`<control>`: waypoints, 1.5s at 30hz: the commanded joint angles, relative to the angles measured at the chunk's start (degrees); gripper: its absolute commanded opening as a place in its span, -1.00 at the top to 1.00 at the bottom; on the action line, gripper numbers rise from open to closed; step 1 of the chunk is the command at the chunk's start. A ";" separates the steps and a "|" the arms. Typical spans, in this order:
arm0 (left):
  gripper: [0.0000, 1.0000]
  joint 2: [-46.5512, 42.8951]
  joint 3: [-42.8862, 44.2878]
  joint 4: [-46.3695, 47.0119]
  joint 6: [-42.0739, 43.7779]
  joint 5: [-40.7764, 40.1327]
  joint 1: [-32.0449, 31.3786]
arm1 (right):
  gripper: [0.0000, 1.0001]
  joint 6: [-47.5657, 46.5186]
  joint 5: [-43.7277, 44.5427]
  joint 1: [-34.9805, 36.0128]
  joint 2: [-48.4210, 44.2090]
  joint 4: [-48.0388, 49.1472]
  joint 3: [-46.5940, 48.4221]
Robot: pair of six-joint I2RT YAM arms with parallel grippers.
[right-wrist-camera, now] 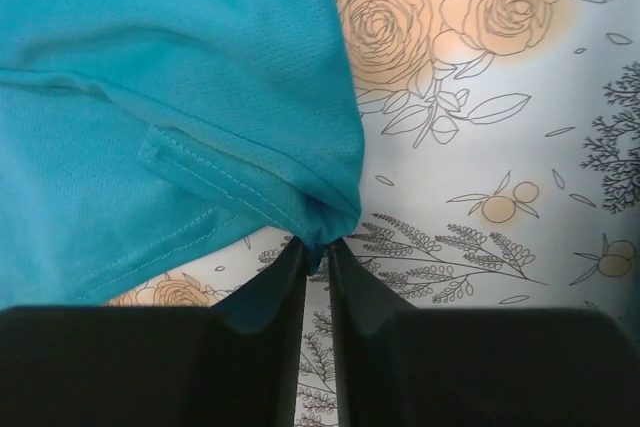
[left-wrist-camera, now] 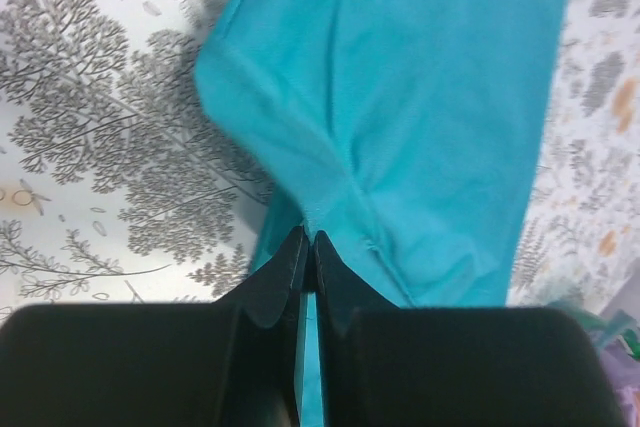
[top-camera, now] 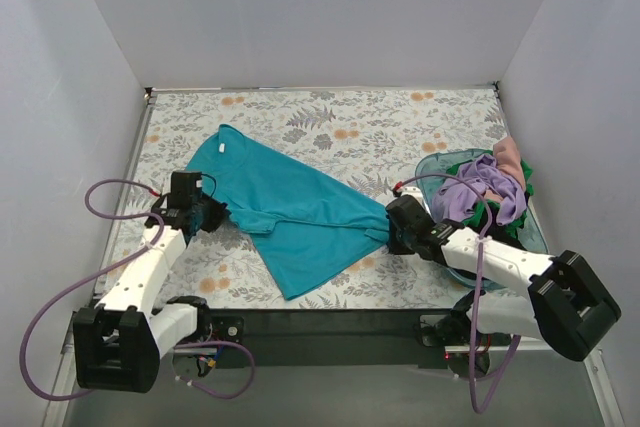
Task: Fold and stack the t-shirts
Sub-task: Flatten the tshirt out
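Teal t-shirt (top-camera: 290,212) lies in the middle of the desk (top-camera: 400,122), pulled sideways between the two arms, with its neck toward the far left corner. The left gripper (left-wrist-camera: 308,244) pinches a fold of it near the left edge, and the right gripper (right-wrist-camera: 315,249) pinches a hem corner nearer the right edge. The desk is flat, but the basket (top-camera: 437,162) of other clothes sits just beside the right gripper, so I think folding toward the far edge is safer.

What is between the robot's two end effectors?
The teal t-shirt stretches between the left end effector and the right end effector, each pinching an edge; the top view shows it.
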 commanded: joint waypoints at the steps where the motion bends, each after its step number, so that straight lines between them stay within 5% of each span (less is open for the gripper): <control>1: 1.00 -2.13 3.21 -0.22 0.53 -1.32 -0.04 | 0.63 1.43 6.29 0.27 0.46 0.48 3.19; 3: 1.00 -3.26 5.31 -0.83 1.06 -1.40 -0.12 | 0.97 -1.21 7.27 0.27 -1.29 0.57 5.21; 8: 1.00 -6.96 12.16 -4.34 1.50 -2.46 -0.12 | 0.97 -6.57 8.50 0.27 -8.66 0.22 9.17; 17: 1.00 -13.11 40.10 -11.11 3.70 -5.36 -0.12 | 0.97 -17.21 3.06 0.45 -24.32 -4.87 26.73; 29: 1.00 -10.13 84.21 -12.97 11.08 -2.90 -0.12 | 0.97 -21.35 -28.40 0.36 -28.72 -9.45 57.33; 38: 1.00 -10.05 82.76 -6.99 12.66 -4.21 -0.12 | 0.97 -22.13 -27.89 -0.08 -27.41 -10.24 63.49; 41: 1.00 -7.15 77.50 -6.55 12.57 -7.01 -0.12 | 0.97 -23.89 -22.45 -0.08 -25.91 -9.89 60.60; 45: 1.00 -3.64 65.11 -1.02 12.49 -11.84 -0.12 | 0.97 -26.26 -4.49 -0.08 -21.35 -8.23 54.10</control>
